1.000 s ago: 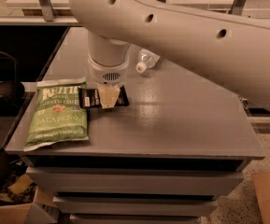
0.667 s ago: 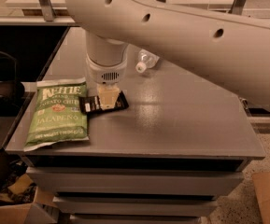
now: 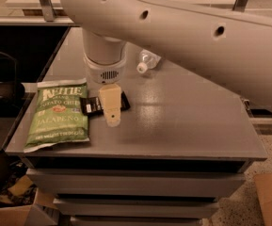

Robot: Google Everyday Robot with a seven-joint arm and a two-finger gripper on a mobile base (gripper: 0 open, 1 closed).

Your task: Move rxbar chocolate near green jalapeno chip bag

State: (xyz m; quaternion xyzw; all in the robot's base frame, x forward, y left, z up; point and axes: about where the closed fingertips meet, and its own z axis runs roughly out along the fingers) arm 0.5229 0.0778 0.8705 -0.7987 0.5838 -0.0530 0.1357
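The green jalapeno chip bag (image 3: pixel 59 113) lies flat on the grey table's front left corner. The rxbar chocolate (image 3: pixel 92 105), a small black wrapper with white text, lies on the table with its left end touching the bag's right edge. My gripper (image 3: pixel 111 111) hangs from the big white arm directly over the middle of the bar and hides that part; the bar's right end shows at its other side. I cannot tell whether the gripper touches the bar.
A clear plastic water bottle (image 3: pixel 146 61) lies on its side at the back of the grey table (image 3: pixel 182 126). The white arm spans the top of the view. Cardboard boxes sit on the floor at lower left and lower right.
The arm has swung a little to the left and the gripper looks larger and longer over the bar. The bar and the bag stay in about the same place.
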